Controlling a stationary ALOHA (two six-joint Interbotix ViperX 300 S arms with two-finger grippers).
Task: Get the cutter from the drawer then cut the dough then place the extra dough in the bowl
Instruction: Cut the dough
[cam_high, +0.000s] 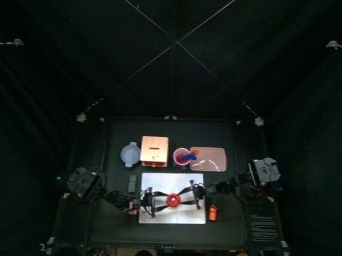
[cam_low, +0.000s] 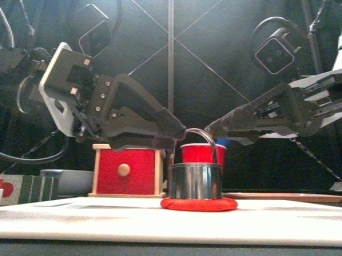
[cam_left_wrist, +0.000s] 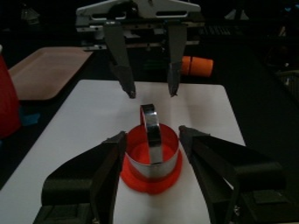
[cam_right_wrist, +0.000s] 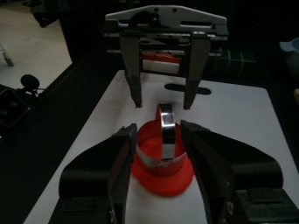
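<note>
Cutter (cam_low: 198, 180) is out, sitting on the red dough (cam_low: 199, 204) | left gripper (cam_left_wrist: 152, 134) and right gripper (cam_right_wrist: 160, 129) are hanging beside it, jaws apart | no extra bits are waiting for the bowl (cam_high: 130, 153) yet

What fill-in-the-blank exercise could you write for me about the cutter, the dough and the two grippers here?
1. The metal cutter stands on the ___ dough.
2. The dough lies on the cutting board, whose colour is ___.
3. The left gripper and the right gripper flank the cutter, both with their jaws ___.
Missing words: red; white; open.
</note>
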